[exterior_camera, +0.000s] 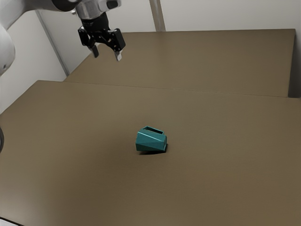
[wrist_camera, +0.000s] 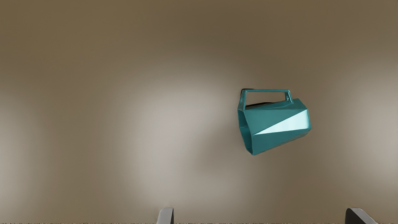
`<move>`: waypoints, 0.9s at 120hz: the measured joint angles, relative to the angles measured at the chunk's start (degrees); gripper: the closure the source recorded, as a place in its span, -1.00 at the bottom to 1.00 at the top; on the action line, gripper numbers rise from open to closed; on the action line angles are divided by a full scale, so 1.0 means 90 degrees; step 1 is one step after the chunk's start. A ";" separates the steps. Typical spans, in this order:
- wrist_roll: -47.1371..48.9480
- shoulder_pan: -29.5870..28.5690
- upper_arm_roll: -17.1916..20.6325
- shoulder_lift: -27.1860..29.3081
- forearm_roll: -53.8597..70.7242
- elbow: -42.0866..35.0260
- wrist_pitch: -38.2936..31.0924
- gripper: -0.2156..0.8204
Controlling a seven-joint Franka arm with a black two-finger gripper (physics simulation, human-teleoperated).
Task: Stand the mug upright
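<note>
Because the faceted, hard-looking teal mug may slip, bring your empty, open black two-finger gripper down across its body.

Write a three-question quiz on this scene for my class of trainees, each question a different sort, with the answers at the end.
1. Multiple choice: how is the mug placed on the table?
A) Standing upright
B) Lying on its side
C) Upside down on its rim

2. True or false: the tool is open and clear of the mug.

3. Fill in the blank: an angular loop sticks out from the mug's body; this part is the ____.

Key: 1. B; 2. true; 3. handle
</note>
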State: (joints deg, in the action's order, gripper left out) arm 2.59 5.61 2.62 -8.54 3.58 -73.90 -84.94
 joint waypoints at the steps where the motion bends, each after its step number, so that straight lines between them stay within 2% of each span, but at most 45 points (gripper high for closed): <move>1: 0.0002 -0.0002 0.0000 -0.0001 -0.0007 -0.0001 0.0004 -0.58; 25: 0.0068 0.0034 0.0157 0.0019 -0.0267 -0.0099 0.0066 -0.58; 37: 0.0025 0.0065 -0.0494 0.0050 -0.1123 -0.0709 -0.0117 -0.58; 55: -0.0467 -0.0041 -0.1483 0.0032 -0.2987 -0.2084 -0.0847 -0.58; 72: -0.1273 -0.0087 -0.1898 -0.0133 -0.4770 -0.3290 -0.1519 -0.58; 86: -0.2066 -0.0104 -0.2073 -0.0402 -0.5435 -0.3869 -0.1832 -0.58; 108: -0.3279 -0.0142 -0.2278 -0.0988 -0.5946 -0.4084 -0.1937 -0.58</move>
State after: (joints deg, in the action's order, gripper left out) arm -26.91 4.33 -17.88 -17.43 -49.93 -110.65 -102.37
